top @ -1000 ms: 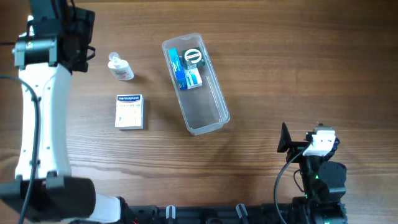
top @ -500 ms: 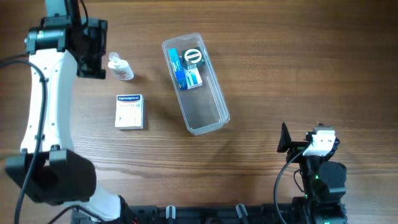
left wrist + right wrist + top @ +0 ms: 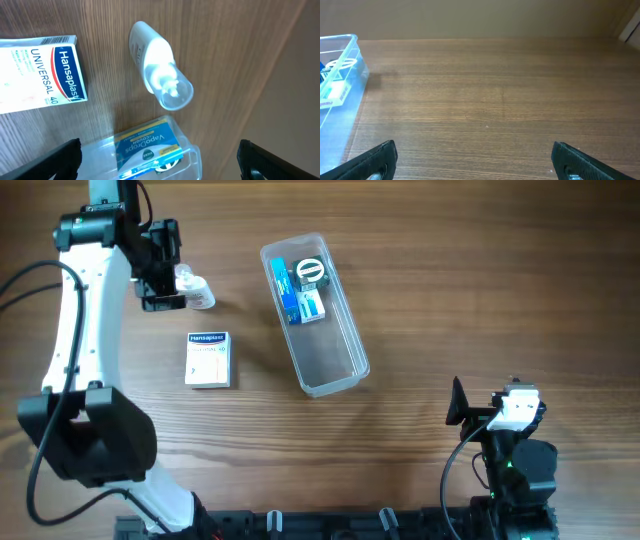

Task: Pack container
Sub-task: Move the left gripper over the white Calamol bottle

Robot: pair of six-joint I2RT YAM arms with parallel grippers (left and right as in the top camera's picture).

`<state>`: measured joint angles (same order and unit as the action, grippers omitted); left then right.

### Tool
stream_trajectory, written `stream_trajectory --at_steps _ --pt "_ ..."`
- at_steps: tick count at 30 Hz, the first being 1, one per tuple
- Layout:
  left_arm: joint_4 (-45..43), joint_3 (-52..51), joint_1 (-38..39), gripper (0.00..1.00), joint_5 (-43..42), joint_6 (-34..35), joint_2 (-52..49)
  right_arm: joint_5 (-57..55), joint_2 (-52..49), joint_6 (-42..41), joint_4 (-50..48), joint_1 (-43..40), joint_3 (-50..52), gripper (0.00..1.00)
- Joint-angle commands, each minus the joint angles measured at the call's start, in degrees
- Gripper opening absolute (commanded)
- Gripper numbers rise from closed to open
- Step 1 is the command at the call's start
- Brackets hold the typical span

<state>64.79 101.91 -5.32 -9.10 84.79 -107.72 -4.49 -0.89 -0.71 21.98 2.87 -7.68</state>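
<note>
Plastic container [image 3: 195, 156]: VapoDrops label [image 3: 150, 144] legible only from wrist; left pincer [image 3: 162, 161] apart, right pincer [image 3: 475, 161] apart.

Brown wood-grain table [image 3: 480, 300]

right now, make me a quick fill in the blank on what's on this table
1. Outside the container, ____ things lie on the table: a small bottle and a white box.
2. The brand printed on the white box is ____.
3. The left gripper hangs over the bottle with its jaws ____.

Missing words: two; Hansaplast; open.
</note>
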Motion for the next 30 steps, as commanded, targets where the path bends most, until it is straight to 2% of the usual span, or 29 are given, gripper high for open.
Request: stream_trajectory --at_steps 1,7,13,30 --pt "-0.31 1.25 -0.83 1.0 -0.5 2.05 -2.54 0.33 0.61 0.7 -0.26 -0.33 0.24 1.0" --pt "-0.28 1.25 -1.9 1.0 -1.84 1.86 -4.79 0.33 0.61 0.7 -0.26 -0.33 0.24 1.0" --pt "-1.86 1.25 -2.86 0.99 -4.04 -2.14 -6.47 0.33 0.61 0.72 -0.26 -0.33 0.24 1.0" --pt "-5.9 1.25 -2.84 0.98 -5.44 -2.1 -10.8 0.33 0.61 0.7 -0.26 -0.33 0.24 1.0"
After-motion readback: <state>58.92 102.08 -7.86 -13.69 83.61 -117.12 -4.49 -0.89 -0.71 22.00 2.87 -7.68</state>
